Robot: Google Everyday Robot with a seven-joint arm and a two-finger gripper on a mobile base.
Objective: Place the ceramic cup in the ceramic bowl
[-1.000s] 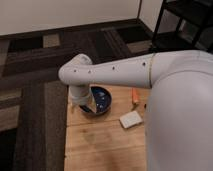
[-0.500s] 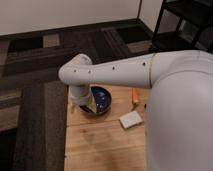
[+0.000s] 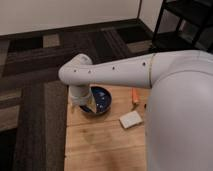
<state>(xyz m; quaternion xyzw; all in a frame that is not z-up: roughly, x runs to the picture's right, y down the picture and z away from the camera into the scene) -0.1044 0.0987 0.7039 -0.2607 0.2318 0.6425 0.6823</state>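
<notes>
**Worktop inventory: arm over the blue bowl**

- Robot arm (image 3: pixel 115 70): white, reaches from the right across to the left, bends at a rounded joint and drops straight down onto the far left part of the worktop.
- Gripper (image 3: pixel 83 102): under that joint, at the left rim of the ceramic bowl, largely hidden by the wrist. Jaws spread wide, released rather than clenched.
- Ceramic bowl (image 3: pixel 101 99): round, dark blue, glossy, standing on the worktop near its far edge.
- Ceramic cup (image 3: pixel 89 108): not clearly visible. I cannot tell whether it sits inside the bowl or touches the fingers.
- White block (image 3: pixel 131 119): flat, rectangular, lying to the right of the bowl, apart from it.
- Orange item (image 3: pixel 135 95): small, slender, beyond the block.
- Worktop (image 3: pixel 100 145): pale wood planks.
- Carpet (image 3: pixel 45 60): dark, patterned in patches.
- Black shelving (image 3: pixel 185 25): far right corner.
</notes>
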